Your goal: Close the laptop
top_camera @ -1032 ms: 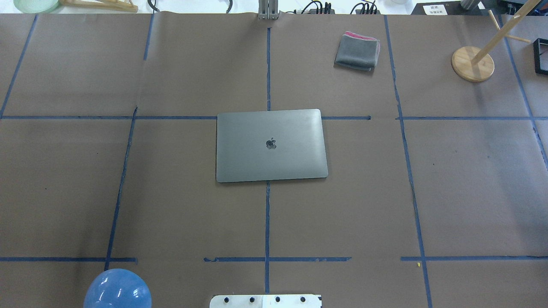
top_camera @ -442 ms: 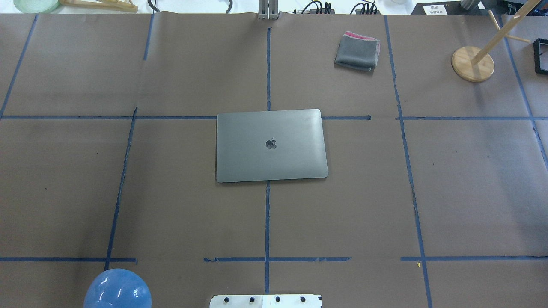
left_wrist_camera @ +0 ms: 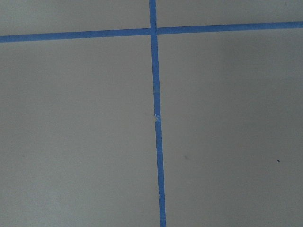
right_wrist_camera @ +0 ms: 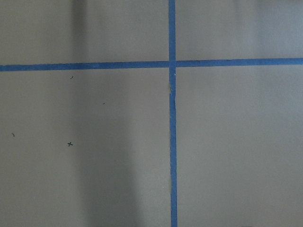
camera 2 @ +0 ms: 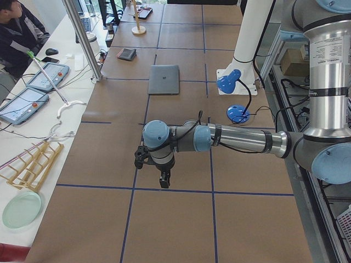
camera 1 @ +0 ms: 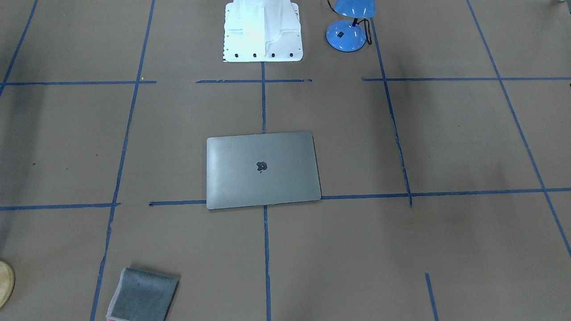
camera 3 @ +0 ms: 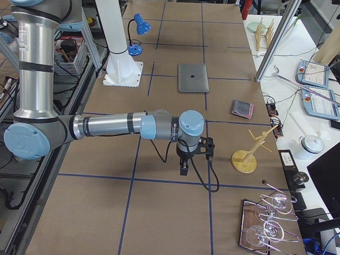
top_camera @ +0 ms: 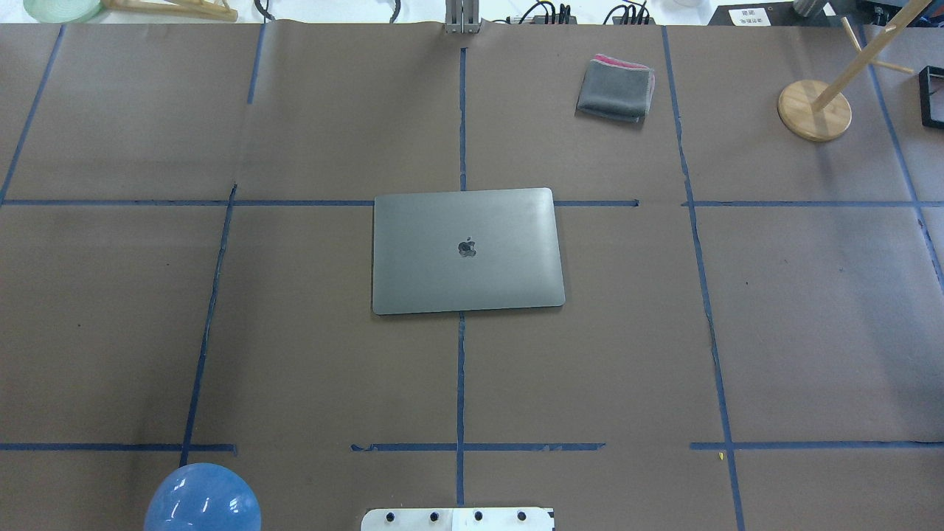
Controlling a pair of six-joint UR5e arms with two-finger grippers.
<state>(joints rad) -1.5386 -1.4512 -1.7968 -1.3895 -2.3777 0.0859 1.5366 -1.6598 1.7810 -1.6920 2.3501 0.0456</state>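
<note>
Laptop (top_camera: 467, 251) flat at table centre, lid down, logo up; closing judged done. Good practice now: no further press, retreat high if moving.

Left gripper (camera 2: 163, 181) and right gripper (camera 3: 184, 168) hang over bare paper at opposite table ends, well apart from laptop. Jaws of both spread wide open.

Folded cloth (top_camera: 616, 90), wooden stand (top_camera: 813, 110) and blue lamp (top_camera: 201, 498) all well apart from laptop; none obstructs.

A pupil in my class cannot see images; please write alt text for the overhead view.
A closed grey laptop lies flat, lid up, centred on brown paper gridded with blue tape. A folded grey cloth lies beyond it, to the right.
</note>
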